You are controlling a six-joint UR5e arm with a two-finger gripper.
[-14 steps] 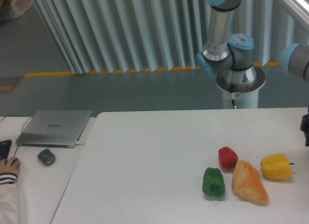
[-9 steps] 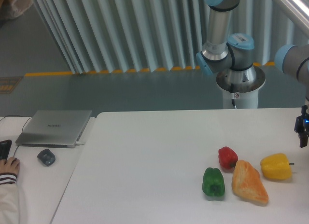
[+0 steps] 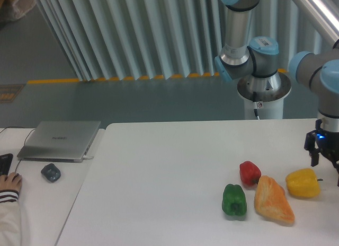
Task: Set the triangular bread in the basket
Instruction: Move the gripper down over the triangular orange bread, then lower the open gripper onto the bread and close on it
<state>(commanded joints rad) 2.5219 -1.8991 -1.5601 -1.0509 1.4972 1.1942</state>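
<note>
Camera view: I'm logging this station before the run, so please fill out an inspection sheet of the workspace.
Surface: white table, no spills seen.
Job's things: triangular bread lying flat near the front right; no basket in view.
Clutter: green pepper, red pepper and yellow pepper around the bread.
Gripper: gripper at the right edge above the yellow pepper, holding nothing; fingers apart, partly cut off.
Cables: nothing seen on the table.
Surroundings: laptop, mouse, a person's hand on the side desk.
</note>
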